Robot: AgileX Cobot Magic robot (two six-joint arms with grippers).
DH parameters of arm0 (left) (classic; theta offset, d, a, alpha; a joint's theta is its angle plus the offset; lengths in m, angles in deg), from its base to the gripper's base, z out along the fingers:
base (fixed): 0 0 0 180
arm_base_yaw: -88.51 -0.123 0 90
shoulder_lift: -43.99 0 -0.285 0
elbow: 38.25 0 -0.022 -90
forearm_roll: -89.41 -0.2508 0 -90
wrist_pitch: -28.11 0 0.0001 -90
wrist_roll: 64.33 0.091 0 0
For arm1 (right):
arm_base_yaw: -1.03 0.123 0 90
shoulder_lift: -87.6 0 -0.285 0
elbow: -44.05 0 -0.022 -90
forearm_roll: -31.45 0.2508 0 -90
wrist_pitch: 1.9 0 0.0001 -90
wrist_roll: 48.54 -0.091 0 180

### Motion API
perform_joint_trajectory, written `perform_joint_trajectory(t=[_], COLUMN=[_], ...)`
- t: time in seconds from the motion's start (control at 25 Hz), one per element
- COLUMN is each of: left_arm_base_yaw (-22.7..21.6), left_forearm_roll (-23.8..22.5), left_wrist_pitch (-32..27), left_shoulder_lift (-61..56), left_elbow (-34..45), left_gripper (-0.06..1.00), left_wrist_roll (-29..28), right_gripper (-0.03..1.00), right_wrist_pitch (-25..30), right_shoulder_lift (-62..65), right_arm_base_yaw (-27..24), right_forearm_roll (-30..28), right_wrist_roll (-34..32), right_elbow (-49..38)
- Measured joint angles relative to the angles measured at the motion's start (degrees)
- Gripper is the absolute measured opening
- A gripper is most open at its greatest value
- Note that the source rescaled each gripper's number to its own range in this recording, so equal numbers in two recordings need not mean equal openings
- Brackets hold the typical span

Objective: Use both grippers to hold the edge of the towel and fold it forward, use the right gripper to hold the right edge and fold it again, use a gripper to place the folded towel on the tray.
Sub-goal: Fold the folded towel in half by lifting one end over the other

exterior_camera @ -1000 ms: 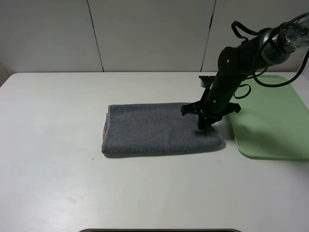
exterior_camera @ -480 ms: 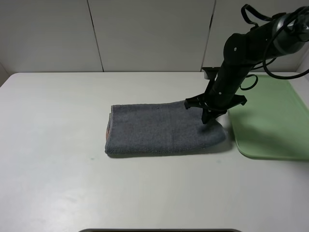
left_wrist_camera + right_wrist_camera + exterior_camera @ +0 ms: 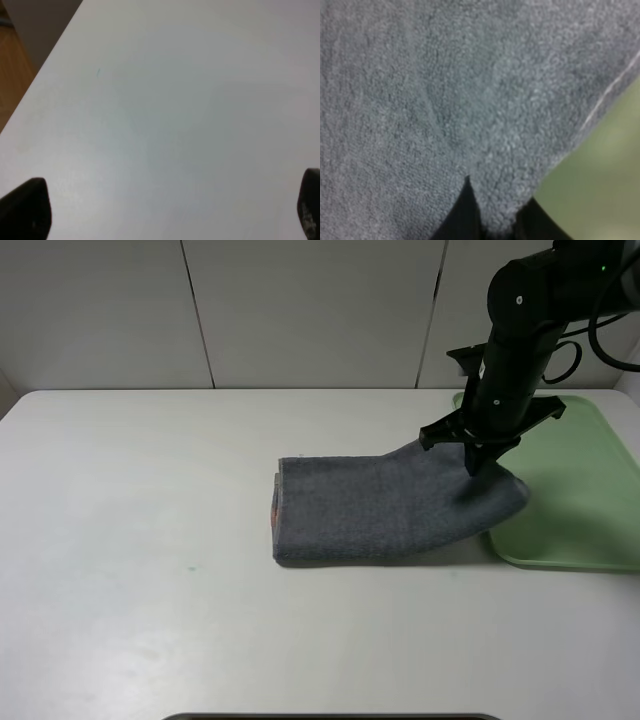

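Note:
The folded dark grey towel (image 3: 380, 510) lies on the white table, its right end lifted and hanging over the left rim of the pale green tray (image 3: 580, 490). My right gripper (image 3: 478, 462) is shut on that raised end. In the right wrist view grey terry cloth (image 3: 445, 100) fills the picture, pinched between the black fingertips (image 3: 465, 215), with green tray (image 3: 600, 170) showing beyond a pale hem. An orange strip (image 3: 274, 512) peeks out at the towel's left fold. My left gripper (image 3: 165, 210) stands open over bare table, far from the towel; its arm is out of the high view.
White table (image 3: 130, 540) spreads left and in front of the towel. A pale panelled wall (image 3: 300, 310) runs behind. The table's edge and a wooden floor (image 3: 12, 75) show in the left wrist view.
My right gripper has risen and moved right toward the tray, dragging the folded towel with it; the towel's right end now overlaps the tray's rim. The left gripper has stayed open.

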Motion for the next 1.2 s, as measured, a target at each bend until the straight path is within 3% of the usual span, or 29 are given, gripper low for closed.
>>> perform_joint_trajectory(t=[0.32, 0.56, 1.2], left_arm_base_yaw=[0.0, 0.0, 0.0], left_forearm_roll=[0.0, 0.0, 0.0], left_wrist_pitch=[0.0, 0.0, 0.0], left_shoulder_lift=[0.0, 0.0, 0.0], left_elbow=[0.0, 0.0, 0.0], left_gripper=[1.00, 1.00, 1.00], left_wrist_roll=[0.0, 0.0, 0.0], right_gripper=[0.06, 0.06, 0.06], right_wrist_pitch=[9.5, 10.1, 6.9], right_shoulder_lift=[0.2, 0.2, -5.4], right_arm_base_yaw=[0.0, 0.9, 14.2], right_forearm_roll=[-5.0, -2.4, -1.8], right_wrist_roll=[-0.6, -0.9, -7.9], right_elbow=[7.8, 8.2, 8.2])
